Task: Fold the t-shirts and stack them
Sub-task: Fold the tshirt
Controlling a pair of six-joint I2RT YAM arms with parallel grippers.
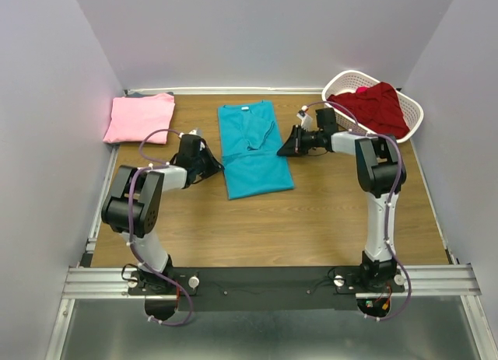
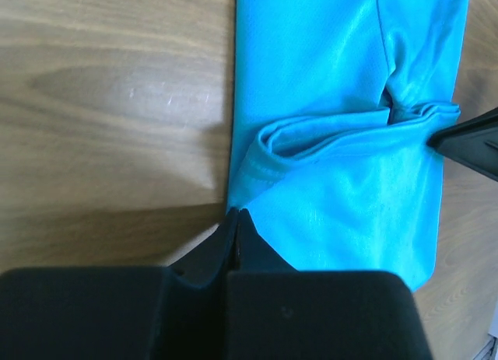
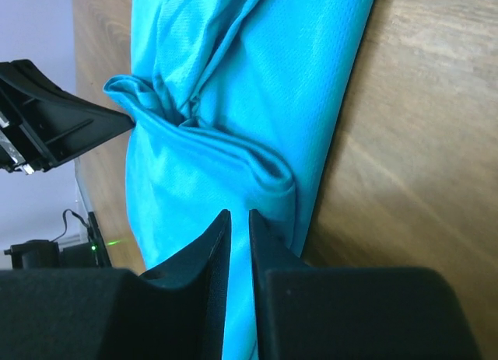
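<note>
In the middle of the desk [image 1: 327, 212] the teal t-shirt [image 1: 253, 154] is lying flat, folded into a long strip. The left fingers [image 2: 257, 257] are shut empty at its left edge, and the right fingers [image 3: 272, 255] are pinching its right edge with cloth in the narrow slit between them. The cloth is looking thin, light and limp, perhaps slippery, so each grip should take all layers at the edge. Farther back, the pink t-shirt [image 1: 140, 117] is sitting folded at upper left, and the dark red t-shirt [image 1: 377, 107] is lying crumpled in the white basket [image 1: 339, 82] at upper right.
</note>
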